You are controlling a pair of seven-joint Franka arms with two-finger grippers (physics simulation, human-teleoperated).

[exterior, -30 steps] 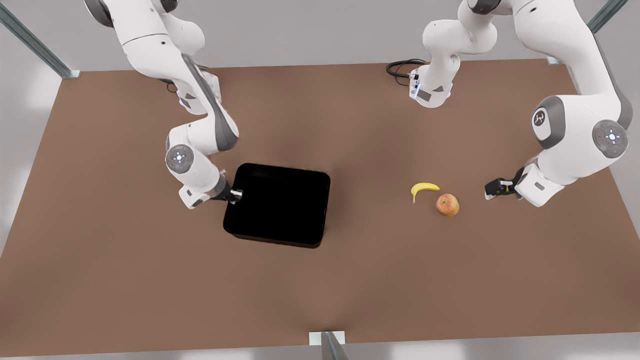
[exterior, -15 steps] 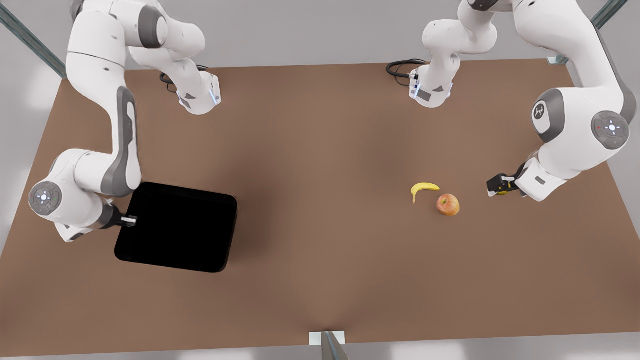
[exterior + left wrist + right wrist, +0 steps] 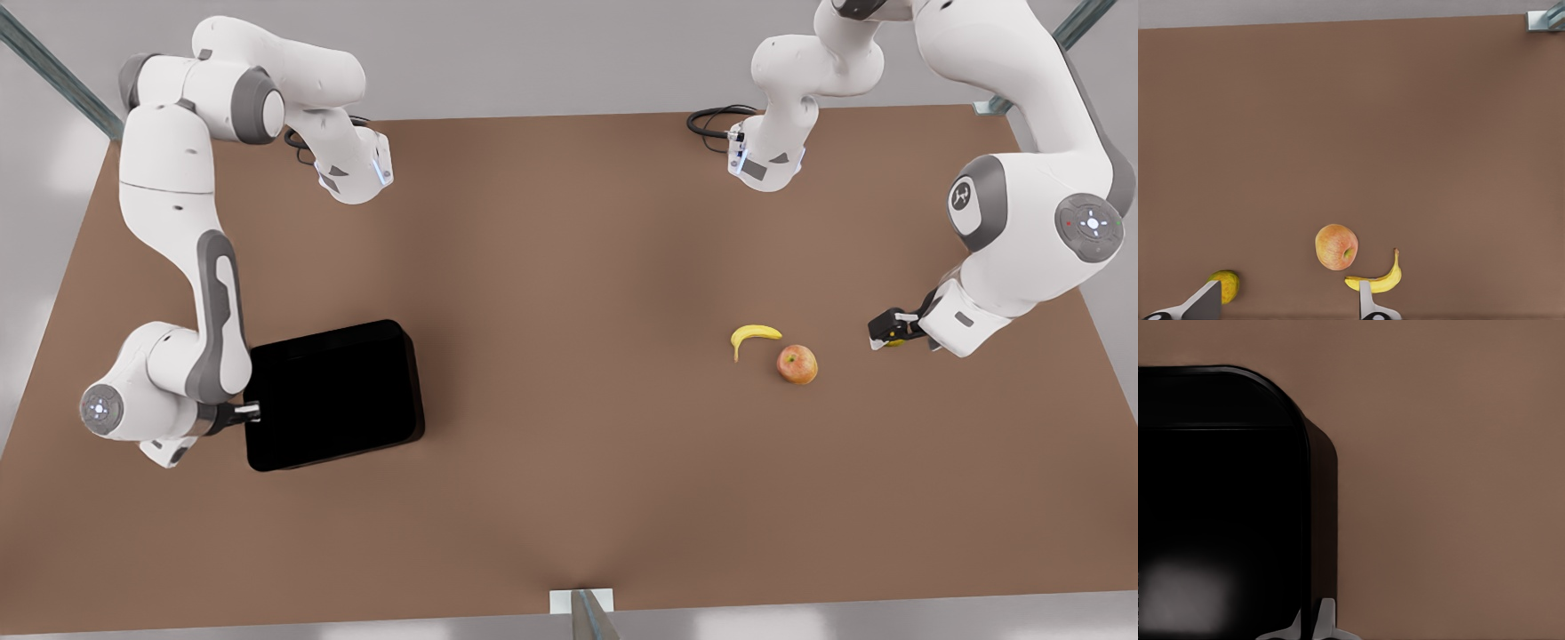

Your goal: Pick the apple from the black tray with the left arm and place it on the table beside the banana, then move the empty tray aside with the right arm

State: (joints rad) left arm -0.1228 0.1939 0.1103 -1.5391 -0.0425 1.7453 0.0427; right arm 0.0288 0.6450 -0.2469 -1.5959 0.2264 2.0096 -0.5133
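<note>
The apple (image 3: 797,364) lies on the brown table (image 3: 569,267) just beside the yellow banana (image 3: 754,335), toward the front view's right. My left gripper (image 3: 889,331) hovers open a short way past them, holding nothing. From its wrist, the apple (image 3: 1337,247) and banana (image 3: 1378,280) show beyond the spread fingertips (image 3: 1365,301). The black tray (image 3: 333,396) sits empty at the front view's left. My right gripper (image 3: 249,411) is shut on its near rim. In the right wrist view the fingertips (image 3: 1327,619) pinch the tray (image 3: 1218,507) wall.
A small yellow-green fruit (image 3: 1226,285) lies under the left gripper's finger. A black cable (image 3: 711,120) loops by the far arm base. Metal posts stand at the table's back corners, and a bracket (image 3: 582,603) sits at the front edge.
The right arm has dragged the tray from the table's middle far toward the front view's left and turned it slightly. The left arm barely drew back. Apple and banana stayed put.
</note>
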